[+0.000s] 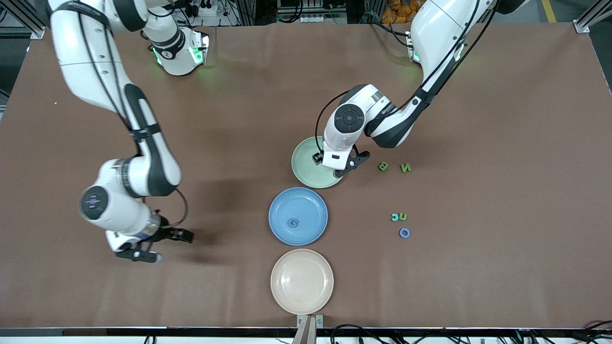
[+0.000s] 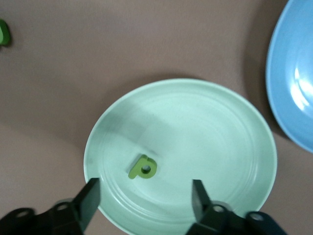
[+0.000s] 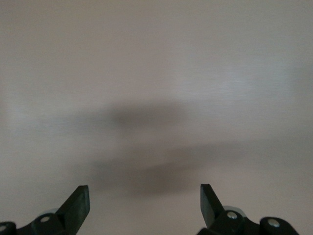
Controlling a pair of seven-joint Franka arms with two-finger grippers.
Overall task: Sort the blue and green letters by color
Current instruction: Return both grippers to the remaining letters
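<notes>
With the olive green letter P (image 2: 143, 168) lying loose in the pale green plate (image 2: 234, 127), left gripper (image 2: 145, 201) jaws spread should probably lift straight up, while the right gripper (image 3: 144, 205), jaws also spread, sweeps over bare brown tabletop (image 1: 229, 143).

Both arms (image 1: 119, 95) were glossy white with black joint bands and thin black cables — green lights glowed at the bases (image 1: 179, 55); black two-finger grippers (image 1: 153, 246).

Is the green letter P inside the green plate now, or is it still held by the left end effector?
Inside: the green letter P lies flat on the green plate, while the left end effector hangs open above it.
</notes>
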